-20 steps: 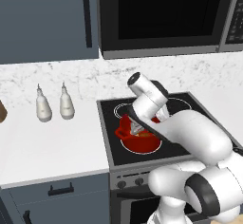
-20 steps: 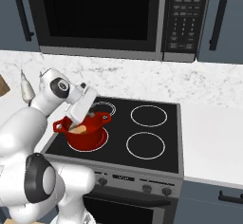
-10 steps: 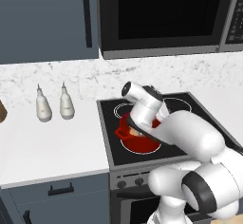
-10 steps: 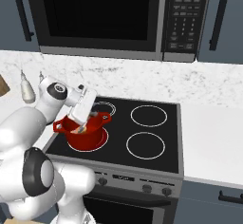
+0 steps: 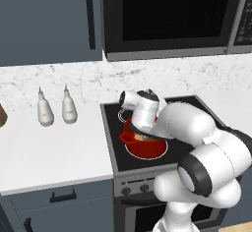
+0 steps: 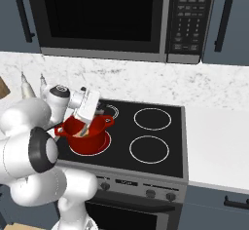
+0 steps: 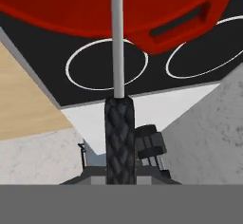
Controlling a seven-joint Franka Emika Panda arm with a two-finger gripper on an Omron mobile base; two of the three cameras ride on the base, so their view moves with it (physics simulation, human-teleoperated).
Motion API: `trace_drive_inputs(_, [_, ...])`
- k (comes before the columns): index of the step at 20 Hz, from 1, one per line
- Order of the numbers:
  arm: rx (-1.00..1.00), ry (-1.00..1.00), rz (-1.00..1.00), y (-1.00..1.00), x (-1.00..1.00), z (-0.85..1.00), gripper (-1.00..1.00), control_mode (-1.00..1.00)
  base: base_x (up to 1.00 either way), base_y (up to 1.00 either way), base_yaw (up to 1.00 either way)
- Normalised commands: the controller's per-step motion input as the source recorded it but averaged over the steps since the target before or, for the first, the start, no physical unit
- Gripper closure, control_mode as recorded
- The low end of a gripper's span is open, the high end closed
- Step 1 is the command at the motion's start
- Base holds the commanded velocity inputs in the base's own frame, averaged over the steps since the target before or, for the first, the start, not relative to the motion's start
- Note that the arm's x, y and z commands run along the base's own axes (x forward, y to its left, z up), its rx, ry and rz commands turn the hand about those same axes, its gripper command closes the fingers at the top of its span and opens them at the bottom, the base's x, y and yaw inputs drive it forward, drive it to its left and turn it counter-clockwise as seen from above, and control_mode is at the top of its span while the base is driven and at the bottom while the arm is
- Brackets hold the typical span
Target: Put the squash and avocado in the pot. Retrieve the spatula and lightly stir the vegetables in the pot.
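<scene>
Left base view, far left: two pale bottles [image 5: 45, 109] stand upright, side by side, on the white bench [image 5: 49, 150], well apart from the stove.
Stove [image 5: 115, 152]: black glass top with white burner rings, set between bench sections; microwave [image 5: 167, 14] above it.
Pot [image 5: 146, 145]: red, on the front-left burner; one loop handle [image 5: 125, 137] points toward the bottles. In the right base view the pot [image 6: 90, 136] sits on the same burner, with both loop handles visible.
Contents: a tan-orange patch, apparently the squash [image 5: 142, 137], shows inside the rim below the hand; the avocado cannot be made out.
Gripper [image 5: 146, 133]: tilted down over the pot mouth, with the arm arching in from the right; in the right base view the gripper [image 6: 85, 126] sits at the pot's rim.
Jaws: narrow, closed on the spatula handle.
Spatula [image 7: 118, 99]: in the hand view, a dark textured grip rises between the fingertips and continues as a thin grey shaft toward the red pot [image 7: 142, 9]; its head is hidden.
Right side of the stove: two burner rings [image 6: 152, 119], bare.
</scene>
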Motion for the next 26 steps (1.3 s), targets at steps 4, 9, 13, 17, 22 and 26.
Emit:
trace_drive_inputs(4, [-0.05,0.02,0.0,0.14,0.07,-0.04,1.0,-1.0,0.0,0.0,0.0])
trace_drive_inputs(9, [-0.02,-0.04,0.0,0.32,0.01,-0.07,1.0,-1.0,0.0,0.0,0.0])
trace_drive_inputs(13, [0.0,0.07,0.0,0.22,0.0,0.01,1.0,-1.0,0.0,0.0,0.0])
trace_drive_inputs(17, [-0.04,0.0,0.05,0.12,0.0,0.0,1.0,-1.0,0.0,0.0,0.0])
trace_drive_inputs(22, [-0.08,0.02,0.02,0.03,-0.01,0.0,1.0,-1.0,0.0,0.0,0.0])
trace_drive_inputs(26, [-0.11,0.01,0.0,-0.13,-0.15,0.01,1.0,-1.0,0.0,0.0,0.0])
